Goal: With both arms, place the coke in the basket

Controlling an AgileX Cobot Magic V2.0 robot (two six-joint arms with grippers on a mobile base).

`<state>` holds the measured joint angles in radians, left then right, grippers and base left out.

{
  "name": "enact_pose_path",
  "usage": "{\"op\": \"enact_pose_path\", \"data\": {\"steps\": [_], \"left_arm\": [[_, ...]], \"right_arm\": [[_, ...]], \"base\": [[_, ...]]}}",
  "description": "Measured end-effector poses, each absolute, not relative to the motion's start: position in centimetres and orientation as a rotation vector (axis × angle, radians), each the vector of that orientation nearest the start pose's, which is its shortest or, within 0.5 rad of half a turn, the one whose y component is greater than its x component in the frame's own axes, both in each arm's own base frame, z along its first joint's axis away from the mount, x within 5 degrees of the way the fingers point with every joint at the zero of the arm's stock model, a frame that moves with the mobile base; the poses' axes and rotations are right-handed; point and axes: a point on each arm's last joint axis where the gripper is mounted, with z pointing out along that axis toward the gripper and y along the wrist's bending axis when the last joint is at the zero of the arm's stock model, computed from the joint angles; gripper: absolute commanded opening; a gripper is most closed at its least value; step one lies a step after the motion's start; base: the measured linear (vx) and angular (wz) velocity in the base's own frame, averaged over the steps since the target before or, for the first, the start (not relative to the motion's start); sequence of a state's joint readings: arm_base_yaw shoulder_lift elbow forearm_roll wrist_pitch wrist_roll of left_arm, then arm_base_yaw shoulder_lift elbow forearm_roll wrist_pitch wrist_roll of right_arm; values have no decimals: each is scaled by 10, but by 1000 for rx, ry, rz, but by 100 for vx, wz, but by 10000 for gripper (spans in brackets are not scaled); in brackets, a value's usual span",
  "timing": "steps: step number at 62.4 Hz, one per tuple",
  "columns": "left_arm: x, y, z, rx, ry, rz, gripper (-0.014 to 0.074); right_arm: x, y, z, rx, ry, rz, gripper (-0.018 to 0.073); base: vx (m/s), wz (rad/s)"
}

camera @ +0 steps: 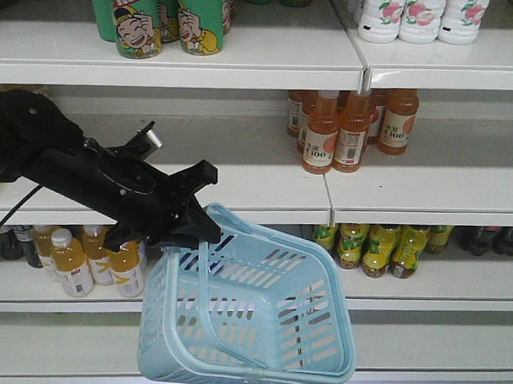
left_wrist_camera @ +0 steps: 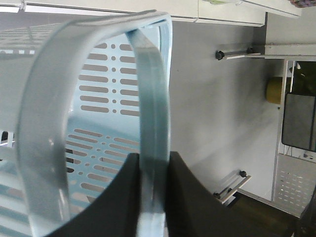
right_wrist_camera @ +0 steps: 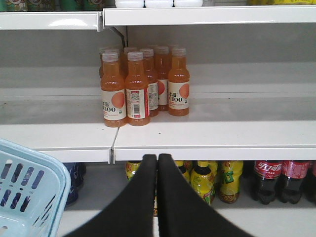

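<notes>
shelf (right_wrist_camera: 286, 219): coke (right_wrist_camera: 266, 177) right of right fingers (right_wrist_camera: 140, 197) (left fingers (left_wrist_camera: 113, 197) hold basket (left_wrist_camera: 103, 89))

Bright even light, soft, slightly blurry

Right gripper (right_wrist_camera: 157, 159): fingers pressed together, nothing between. Orange-drink bottles (right_wrist_camera: 140, 86) clustered on shelf (right_wrist_camera: 212, 133) ahead. Basket (right_wrist_camera: 37, 173) corner lower left. Coke bottles (right_wrist_camera: 268, 173) lower right.

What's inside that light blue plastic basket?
Nothing shows inside the light blue slotted plastic basket except its own swing handle, held by the left gripper; its near rim hides the lowest corner.
</notes>
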<state>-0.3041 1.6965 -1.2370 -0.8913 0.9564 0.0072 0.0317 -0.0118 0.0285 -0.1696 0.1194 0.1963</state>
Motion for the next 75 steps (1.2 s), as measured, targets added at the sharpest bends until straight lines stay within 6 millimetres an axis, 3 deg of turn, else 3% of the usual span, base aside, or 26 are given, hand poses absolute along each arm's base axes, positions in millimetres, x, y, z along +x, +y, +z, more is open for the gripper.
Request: {"op": "enact_pose_path", "data": {"steps": [75], "left_arm": [[314,-159,265,-193,2788,-1191,-5]], "right_arm": [[57,0,194,13,1618,30,-10]], "base": [[-2,-9]]}}
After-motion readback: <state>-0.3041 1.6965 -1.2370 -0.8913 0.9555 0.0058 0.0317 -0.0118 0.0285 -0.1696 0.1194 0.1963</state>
